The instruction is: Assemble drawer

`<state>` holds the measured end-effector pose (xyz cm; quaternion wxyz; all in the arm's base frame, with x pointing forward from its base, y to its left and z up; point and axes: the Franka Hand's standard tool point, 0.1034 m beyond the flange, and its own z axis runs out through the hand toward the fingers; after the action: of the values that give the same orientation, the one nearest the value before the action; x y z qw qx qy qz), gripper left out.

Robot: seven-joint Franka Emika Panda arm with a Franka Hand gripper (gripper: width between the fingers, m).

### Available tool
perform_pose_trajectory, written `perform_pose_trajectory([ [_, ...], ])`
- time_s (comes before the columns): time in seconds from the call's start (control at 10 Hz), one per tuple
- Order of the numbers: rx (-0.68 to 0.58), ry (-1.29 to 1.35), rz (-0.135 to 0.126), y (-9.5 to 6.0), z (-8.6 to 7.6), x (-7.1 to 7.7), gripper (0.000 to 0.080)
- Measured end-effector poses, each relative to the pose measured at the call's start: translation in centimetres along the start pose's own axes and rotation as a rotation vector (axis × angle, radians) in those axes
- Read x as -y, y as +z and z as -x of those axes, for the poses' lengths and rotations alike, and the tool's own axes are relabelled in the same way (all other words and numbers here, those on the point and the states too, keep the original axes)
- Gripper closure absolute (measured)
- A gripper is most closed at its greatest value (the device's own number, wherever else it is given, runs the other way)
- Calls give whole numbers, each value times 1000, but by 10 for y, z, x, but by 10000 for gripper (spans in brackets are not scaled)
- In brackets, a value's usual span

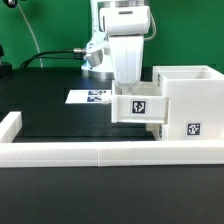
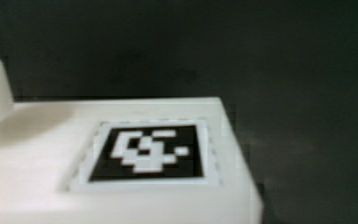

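The robot's gripper [image 1: 130,84] is right above a small white plastic tray [image 1: 139,106] beside the tall white boxy housing [image 1: 186,100], and I cannot tell if it is squeezing.

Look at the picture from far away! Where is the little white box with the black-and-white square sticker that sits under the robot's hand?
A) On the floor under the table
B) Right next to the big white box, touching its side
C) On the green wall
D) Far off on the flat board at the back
B: in the exterior view the small tray sits against the tall housing, below the arm.
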<state>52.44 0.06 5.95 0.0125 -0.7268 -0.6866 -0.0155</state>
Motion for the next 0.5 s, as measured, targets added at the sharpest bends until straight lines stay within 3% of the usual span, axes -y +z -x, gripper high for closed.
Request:
perform_pose_trajectory([
  [0.5, -2, -6, -5, 2, -3, 2, 757],
])
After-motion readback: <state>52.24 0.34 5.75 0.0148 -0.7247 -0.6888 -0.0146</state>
